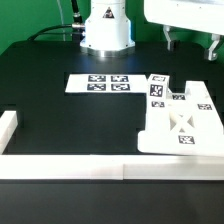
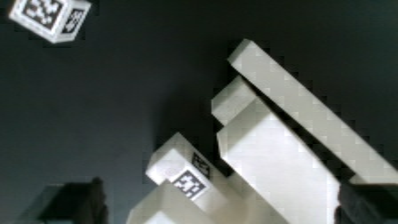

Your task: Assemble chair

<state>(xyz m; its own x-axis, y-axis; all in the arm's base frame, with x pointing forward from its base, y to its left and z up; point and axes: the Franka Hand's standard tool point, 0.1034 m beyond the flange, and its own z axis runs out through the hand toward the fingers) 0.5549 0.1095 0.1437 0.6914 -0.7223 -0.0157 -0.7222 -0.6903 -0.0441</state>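
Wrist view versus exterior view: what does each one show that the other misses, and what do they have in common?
Only the exterior view shows the whole layout: the marker board, the robot's white base, the open gripper hanging above the table, and the white rail along the table's edge. Only the wrist view gives a tilted close-up of the chair parts' edges and side faces. Both share the black table and the tagged white chair parts.
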